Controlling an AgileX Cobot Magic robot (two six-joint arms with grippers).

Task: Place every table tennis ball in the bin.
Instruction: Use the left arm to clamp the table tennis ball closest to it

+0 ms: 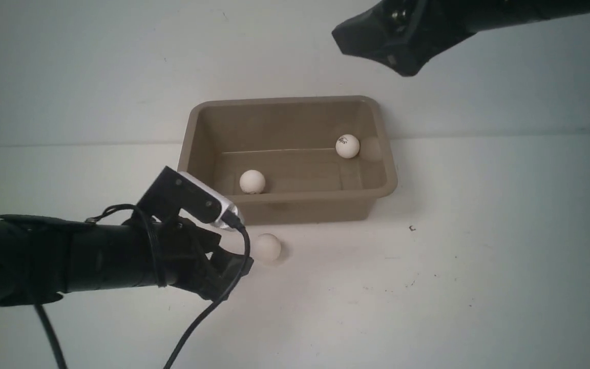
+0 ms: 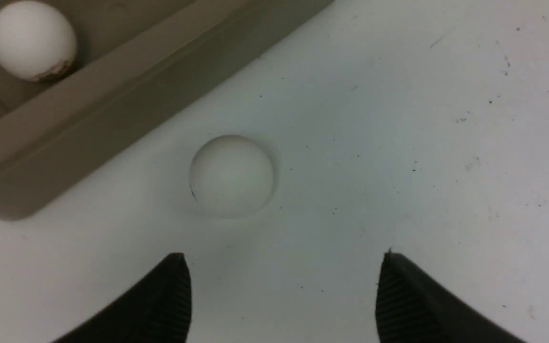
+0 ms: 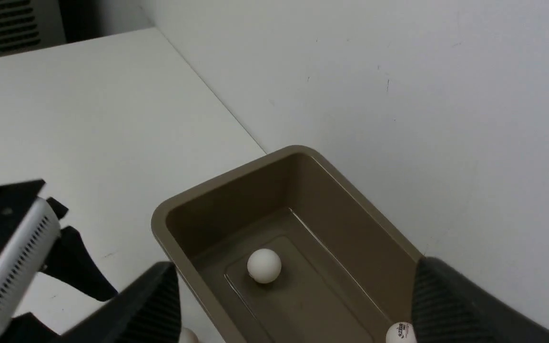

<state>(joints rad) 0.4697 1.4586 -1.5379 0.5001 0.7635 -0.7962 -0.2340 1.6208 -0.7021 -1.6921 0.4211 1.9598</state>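
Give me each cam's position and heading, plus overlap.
Front: between the arms, looking forward and down at the bin on the table; left arm and right arm show.
Left wrist: on the left arm, looking down past the open left gripper at the loose ball beside the bin.
Right wrist: high over the bin, looking into it between the fingers of the open right gripper; left arm shows too.
Shared: the plain ball in the bin appears in all three.

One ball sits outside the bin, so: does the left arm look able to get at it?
Probably yes. The left gripper is open, and the ball lies just ahead of its fingers with only bare table between. The wall of the bin stands close beside it but not in the way.
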